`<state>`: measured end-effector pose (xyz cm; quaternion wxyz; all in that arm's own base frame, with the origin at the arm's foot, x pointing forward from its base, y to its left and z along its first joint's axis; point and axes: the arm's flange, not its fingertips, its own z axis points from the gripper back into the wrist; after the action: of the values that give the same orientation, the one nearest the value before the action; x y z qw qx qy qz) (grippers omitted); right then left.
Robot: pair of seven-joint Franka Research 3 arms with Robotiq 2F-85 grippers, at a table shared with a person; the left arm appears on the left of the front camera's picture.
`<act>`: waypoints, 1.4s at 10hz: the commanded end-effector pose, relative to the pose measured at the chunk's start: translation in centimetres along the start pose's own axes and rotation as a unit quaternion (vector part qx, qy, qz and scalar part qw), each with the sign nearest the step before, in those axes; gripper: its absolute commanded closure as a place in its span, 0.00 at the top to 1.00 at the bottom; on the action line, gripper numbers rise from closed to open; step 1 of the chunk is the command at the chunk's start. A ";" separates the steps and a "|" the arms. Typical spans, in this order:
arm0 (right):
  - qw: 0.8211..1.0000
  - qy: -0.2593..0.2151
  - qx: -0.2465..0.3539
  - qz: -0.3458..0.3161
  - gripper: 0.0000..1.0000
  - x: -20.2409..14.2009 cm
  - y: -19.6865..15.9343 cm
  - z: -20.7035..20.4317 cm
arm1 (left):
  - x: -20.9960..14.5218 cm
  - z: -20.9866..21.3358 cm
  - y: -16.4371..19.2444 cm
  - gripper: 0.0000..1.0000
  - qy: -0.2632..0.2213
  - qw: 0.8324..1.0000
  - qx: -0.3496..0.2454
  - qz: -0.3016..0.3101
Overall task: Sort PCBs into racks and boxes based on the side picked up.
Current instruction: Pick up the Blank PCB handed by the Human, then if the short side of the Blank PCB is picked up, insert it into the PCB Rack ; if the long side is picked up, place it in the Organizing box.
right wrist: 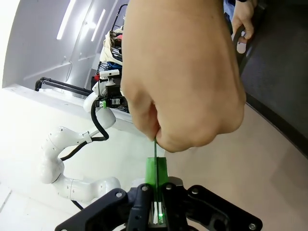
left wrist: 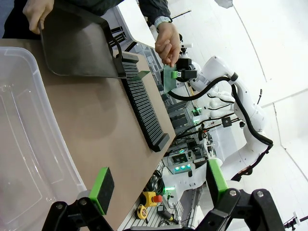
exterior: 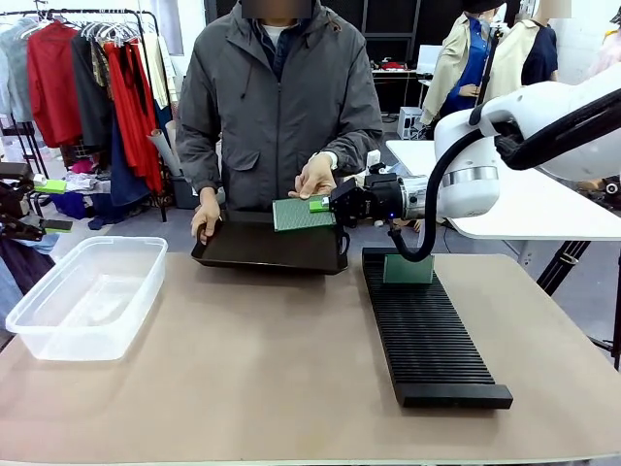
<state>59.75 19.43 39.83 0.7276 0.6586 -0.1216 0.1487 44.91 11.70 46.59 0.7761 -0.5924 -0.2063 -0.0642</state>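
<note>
A person's hand (exterior: 315, 178) holds a green PCB (exterior: 301, 214) above the smooth black tray (exterior: 267, 248). My right gripper (exterior: 322, 205) is shut on that board's right edge, so hand and gripper both hold it. In the right wrist view the PCB (right wrist: 155, 156) is edge-on between the green pads (right wrist: 151, 174) of my right gripper (right wrist: 157, 204), under the hand (right wrist: 183, 72). Another PCB (exterior: 408, 269) stands upright in the far end of the black ribbed rack (exterior: 432, 335). The clear box (exterior: 87, 291) sits at the left. My left gripper (left wrist: 159, 187) hangs open beside the box (left wrist: 29, 144).
The person's other hand (exterior: 205, 214) grips the black tray's left rim at the table's far edge. The rack runs from the tray toward me on the right. A clothes rail (exterior: 87, 68) stands behind on the left, and a white table (exterior: 524, 204) is at the back right.
</note>
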 end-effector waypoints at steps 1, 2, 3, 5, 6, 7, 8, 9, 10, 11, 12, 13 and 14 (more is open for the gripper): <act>1.000 -0.009 -0.003 -0.016 0.00 0.6 0.2 -0.8 | 0.0 0.1 -0.2 1.00 0.000 1.000 0.001 0.005; 1.000 -0.006 -0.003 -0.018 0.00 0.6 0.2 -0.8 | 0.0 0.1 -0.2 1.00 0.000 1.000 0.001 0.005; 1.000 0.012 -0.007 -0.018 0.00 0.5 0.0 -0.8 | 0.0 0.1 -0.2 1.00 0.000 1.000 0.001 0.005; 1.000 0.000 0.000 -0.003 0.00 0.0 0.0 0.0 | 0.0 0.1 -0.2 1.00 0.000 1.000 0.001 0.005; 1.000 0.000 0.000 -0.003 0.00 0.0 0.0 0.0 | 0.0 0.1 -0.2 1.00 0.000 1.000 0.001 0.005; 1.000 0.000 0.000 -0.003 0.00 0.0 0.0 0.0 | 0.0 0.1 -0.2 1.00 0.000 1.000 0.001 0.005; 1.000 0.000 0.000 -0.003 0.00 0.0 0.0 0.0 | 0.0 0.1 -0.2 1.00 0.000 1.000 0.001 0.005; 1.000 0.000 0.000 -0.003 0.00 0.0 0.0 0.0 | 0.0 0.1 -0.2 1.00 0.000 1.000 0.001 0.005; 1.000 0.000 0.000 -0.003 0.00 0.0 0.0 0.0 | 0.0 0.1 -0.2 1.00 0.000 1.000 0.001 0.005; 1.000 0.000 0.000 -0.003 0.00 0.0 0.0 0.0 | 0.0 0.1 -0.2 1.00 0.000 1.000 0.001 0.005; 1.000 0.000 0.000 -0.003 0.00 0.0 0.0 0.0 | 0.0 0.1 -0.2 1.00 0.000 1.000 0.001 0.005; 1.000 0.000 0.000 -0.003 0.00 0.0 0.0 0.0 | 0.0 0.1 -0.2 1.00 0.000 1.000 0.001 0.005; 1.000 0.000 0.000 -0.003 0.00 0.0 0.0 0.0 | 0.0 0.1 -0.2 1.00 0.000 1.000 0.001 0.005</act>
<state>59.83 19.18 39.71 0.7293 0.6581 -0.1192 0.1443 44.91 11.70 46.59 0.7761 -0.5924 -0.2063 -0.0642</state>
